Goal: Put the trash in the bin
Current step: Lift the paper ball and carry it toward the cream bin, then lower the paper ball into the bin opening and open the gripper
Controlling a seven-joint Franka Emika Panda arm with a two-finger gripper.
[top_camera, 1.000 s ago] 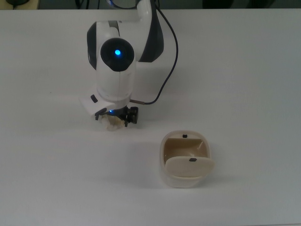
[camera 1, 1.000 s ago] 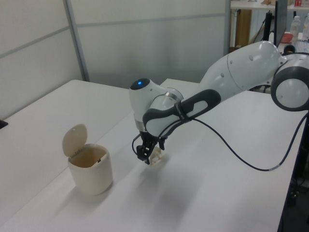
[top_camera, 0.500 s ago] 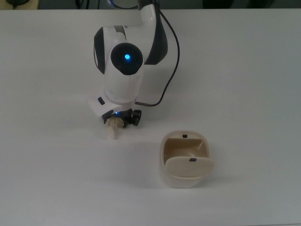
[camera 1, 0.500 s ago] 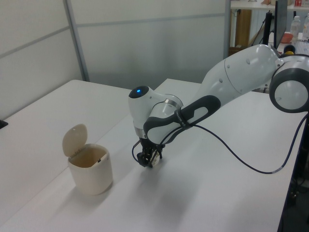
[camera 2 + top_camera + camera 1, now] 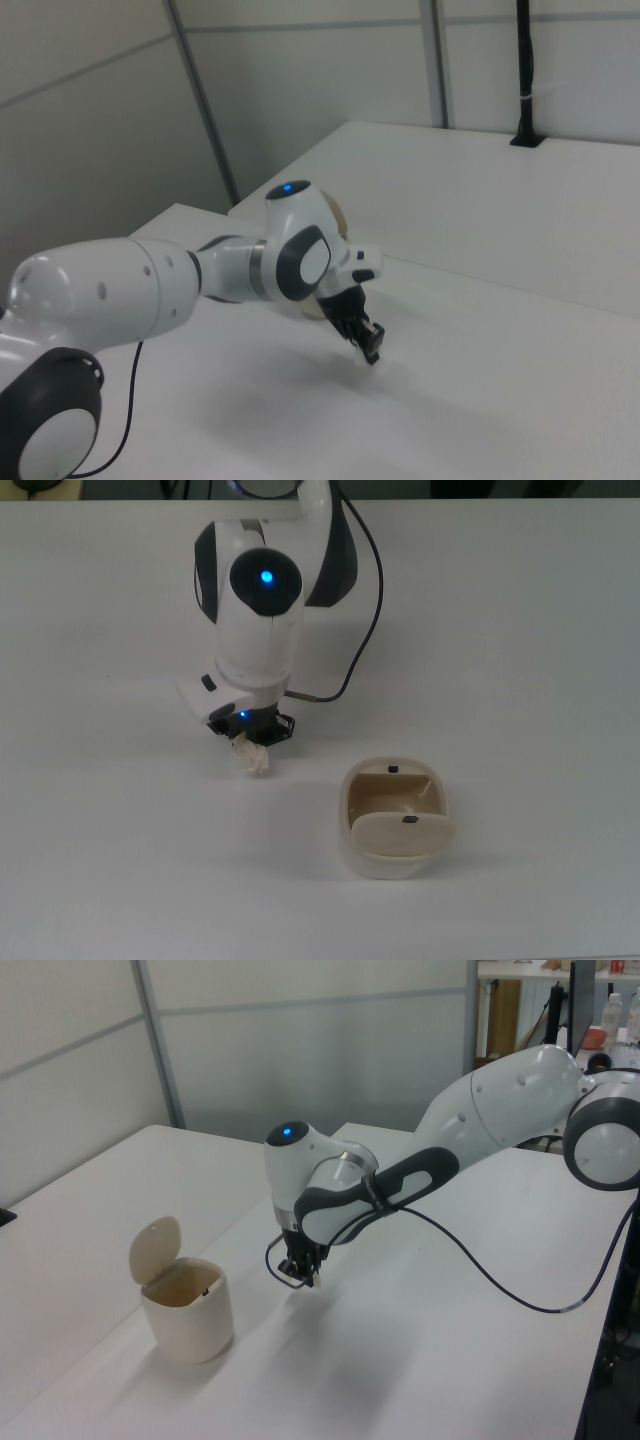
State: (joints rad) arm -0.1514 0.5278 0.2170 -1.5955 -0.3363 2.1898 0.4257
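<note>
Small lumpy wad of off-white tissue paper pinched in the black two-finger claw, just under it, still down at the white counter. Well apart from the small cream-beige plastic bin with a swing flap lid, which sits toward the top view's right, flap tipped up and mouth open.

Step in hand, most likely: grasping. Next: over to the open mouth, then let go above it, clear of the flap.

Wad plain in the top view; nearly hidden behind the claw in the left view. Bin whole there, mostly hidden behind the arm in the right view.
</note>
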